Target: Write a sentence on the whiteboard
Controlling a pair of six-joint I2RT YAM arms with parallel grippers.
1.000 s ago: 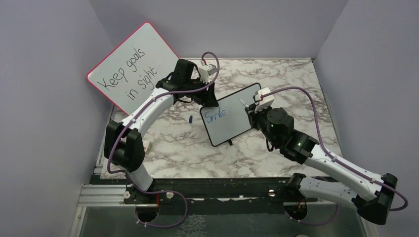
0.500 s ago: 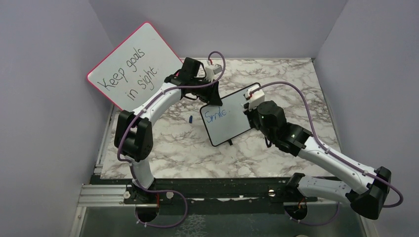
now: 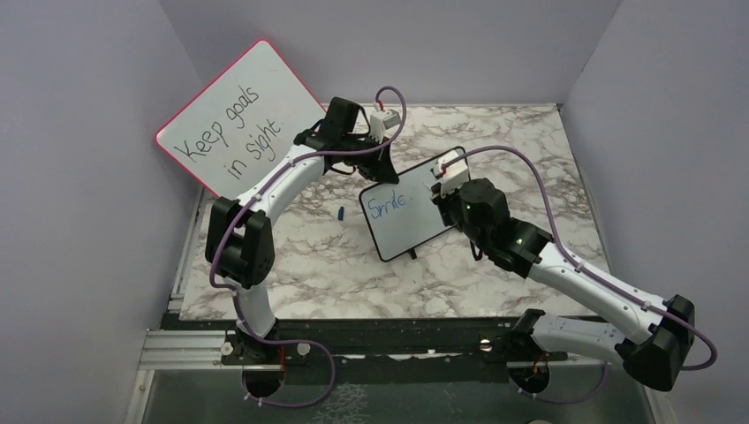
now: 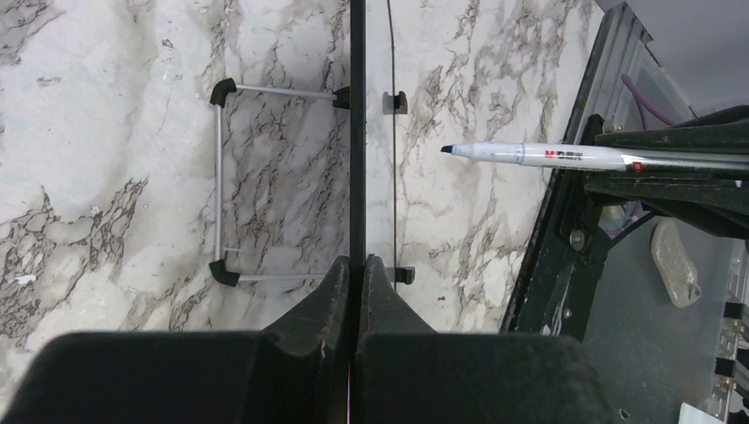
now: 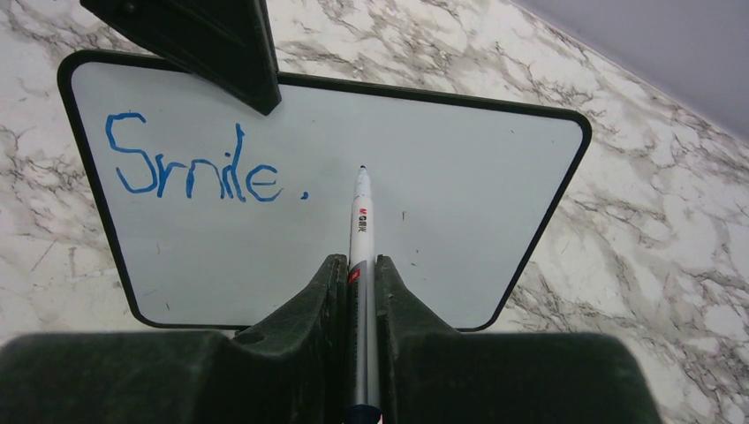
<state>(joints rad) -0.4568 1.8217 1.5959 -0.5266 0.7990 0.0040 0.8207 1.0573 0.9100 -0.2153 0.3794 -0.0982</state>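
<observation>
pinching the whiteboard rim are the left jaws; right jaws clamp the marker.

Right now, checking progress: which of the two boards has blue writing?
The small black-framed whiteboard, marked "Smile."; the larger red-framed board carries black handwriting.

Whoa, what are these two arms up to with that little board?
They are writing on a small black-framed whiteboard standing on the marble table. The left gripper is shut on the board's top edge, steadying it. The right gripper is shut on a marker, its tip pointing just right of the blue word "Smile.", the only writing there. The tip looks slightly off the surface. A larger red-framed board reading "Keep goals in sight" leans at the back left.
</observation>
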